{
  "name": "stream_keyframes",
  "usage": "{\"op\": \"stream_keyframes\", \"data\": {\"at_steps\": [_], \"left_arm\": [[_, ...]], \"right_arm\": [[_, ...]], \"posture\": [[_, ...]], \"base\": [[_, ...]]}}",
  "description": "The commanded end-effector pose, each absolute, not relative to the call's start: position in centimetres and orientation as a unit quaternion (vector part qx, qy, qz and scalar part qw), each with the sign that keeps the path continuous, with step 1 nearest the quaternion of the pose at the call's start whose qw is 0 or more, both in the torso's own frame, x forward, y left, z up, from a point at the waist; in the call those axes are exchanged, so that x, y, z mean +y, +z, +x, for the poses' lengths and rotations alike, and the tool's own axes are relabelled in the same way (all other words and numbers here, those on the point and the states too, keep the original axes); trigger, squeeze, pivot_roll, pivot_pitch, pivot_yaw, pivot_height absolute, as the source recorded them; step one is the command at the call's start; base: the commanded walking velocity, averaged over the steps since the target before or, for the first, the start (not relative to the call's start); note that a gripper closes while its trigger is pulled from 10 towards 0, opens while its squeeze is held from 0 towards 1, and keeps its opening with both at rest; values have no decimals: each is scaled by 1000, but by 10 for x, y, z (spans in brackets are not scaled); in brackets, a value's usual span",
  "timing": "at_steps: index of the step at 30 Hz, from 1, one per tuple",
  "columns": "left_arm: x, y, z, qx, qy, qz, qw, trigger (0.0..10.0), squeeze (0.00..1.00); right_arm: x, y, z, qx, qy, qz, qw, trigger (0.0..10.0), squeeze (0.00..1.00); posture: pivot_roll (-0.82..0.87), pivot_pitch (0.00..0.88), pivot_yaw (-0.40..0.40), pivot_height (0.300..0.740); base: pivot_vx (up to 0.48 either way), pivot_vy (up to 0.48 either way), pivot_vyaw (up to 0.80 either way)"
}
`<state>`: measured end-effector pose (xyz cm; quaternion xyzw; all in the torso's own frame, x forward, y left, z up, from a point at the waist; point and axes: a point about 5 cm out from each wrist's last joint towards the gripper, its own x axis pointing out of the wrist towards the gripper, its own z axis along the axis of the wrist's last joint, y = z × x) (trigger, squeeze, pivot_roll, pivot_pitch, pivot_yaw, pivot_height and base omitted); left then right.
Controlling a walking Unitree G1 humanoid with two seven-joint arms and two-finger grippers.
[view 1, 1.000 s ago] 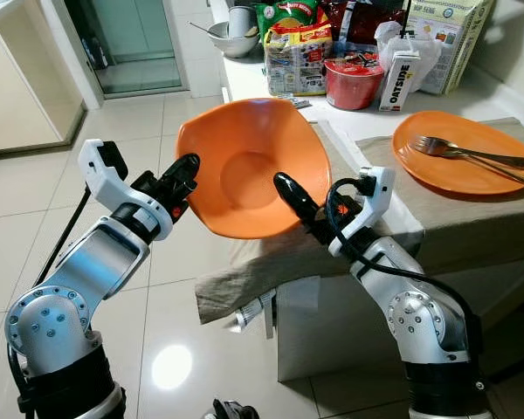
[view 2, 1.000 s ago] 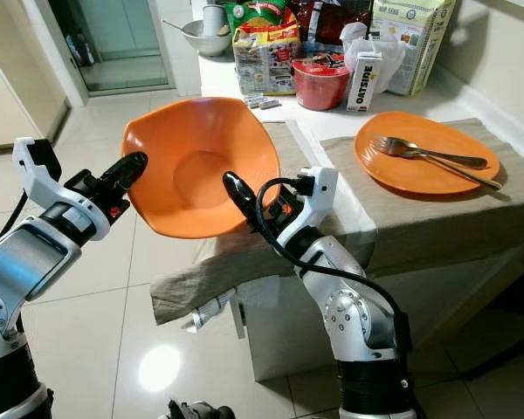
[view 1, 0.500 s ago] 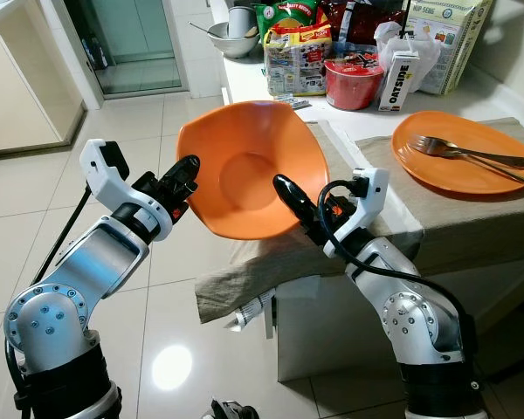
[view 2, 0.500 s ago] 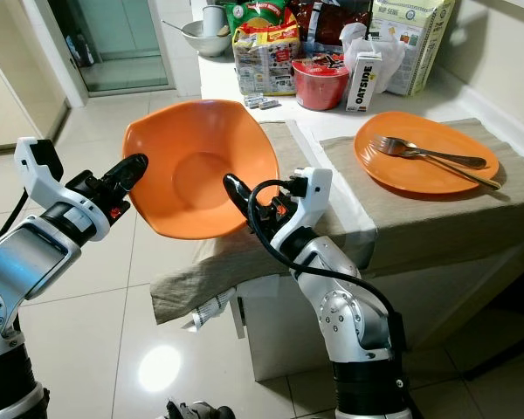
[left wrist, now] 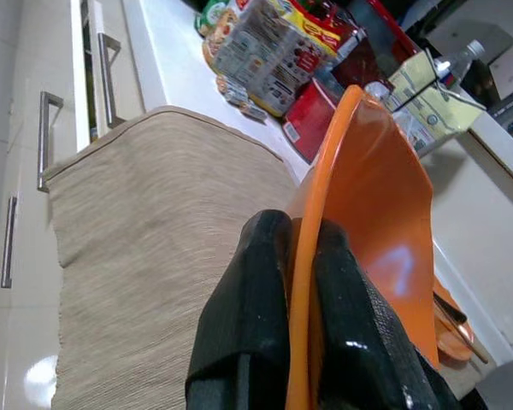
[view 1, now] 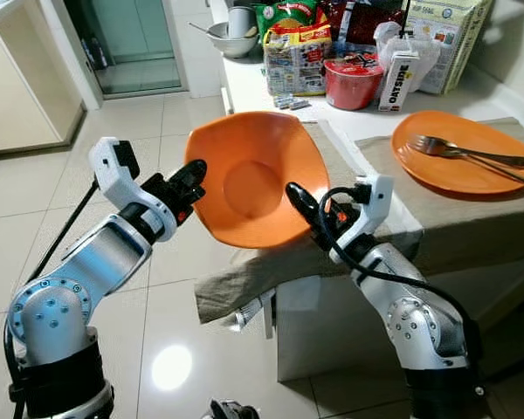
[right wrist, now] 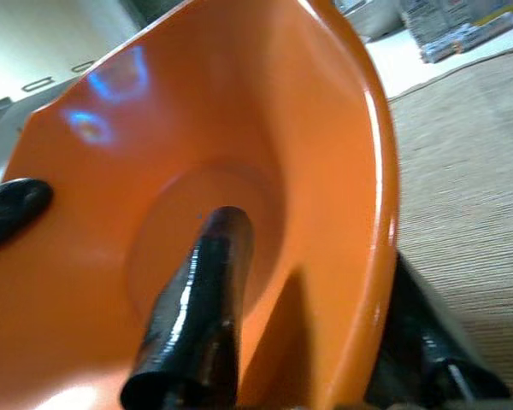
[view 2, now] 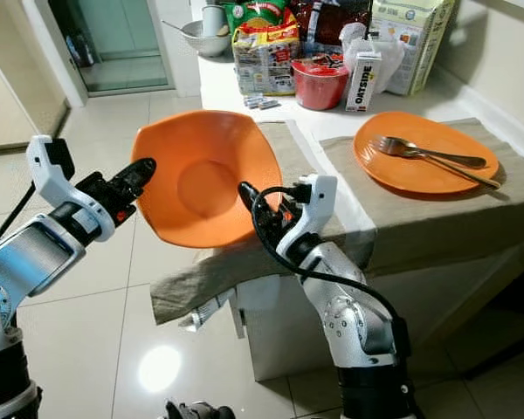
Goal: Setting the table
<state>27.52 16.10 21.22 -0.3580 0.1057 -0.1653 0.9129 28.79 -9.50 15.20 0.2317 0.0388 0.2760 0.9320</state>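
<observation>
- Two hands carry one orange bowl [view 1: 255, 179]: my left hand [view 1: 190, 179] pinches its left rim, one finger on each face, and my right hand [view 1: 301, 202] pinches the near right rim the same way, one finger inside the bowl.
- The bowl is in the air, tipped steeply so that its hollow faces me, above the near left corner of the worktop [view 1: 380, 229], where the beige cloth [view 1: 244, 275] hangs over the edge.
- Both grips sit on thin, glossy rim; I judge that either could slide if my hands drift apart or twist against each other, and the bowl would drop to the tiled floor [view 1: 35, 201].
- Lowering too near the edge could leave the bowl on overhanging cloth, which might drag down.
- Well to the right lies the orange plate [view 1: 467, 153] with a fork [view 1: 467, 153]; swinging far right risks knocking them.
</observation>
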Motion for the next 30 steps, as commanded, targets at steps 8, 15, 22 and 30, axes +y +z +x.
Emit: {"op": "stream_keyframes", "data": {"at_steps": [8, 15, 22, 30], "left_arm": [[154, 229, 275, 64, -222, -354, 906, 0, 0], [157, 229, 281, 64, -205, -312, 925, 6706, 0], [159, 224, 285, 75, -190, -267, 942, 10000, 0], [159, 221, 287, 78, -189, -253, 946, 10000, 1000]], "right_arm": [[-98, 133, 287, 83, 255, 218, 938, 0, 71], [-98, 132, 287, 84, 251, 217, 940, 0, 94], [-95, 133, 286, 78, 258, 204, 941, 0, 102], [-95, 130, 285, 81, 255, 204, 942, 0, 102]], "posture": [[-110, 0, 95, 740], [-112, 0, 98, 740], [-112, 0, 101, 740], [-112, 0, 103, 740]], "base": [[0, 0, 0], [0, 0, 0], [0, 0, 0], [0, 0, 0]]}}
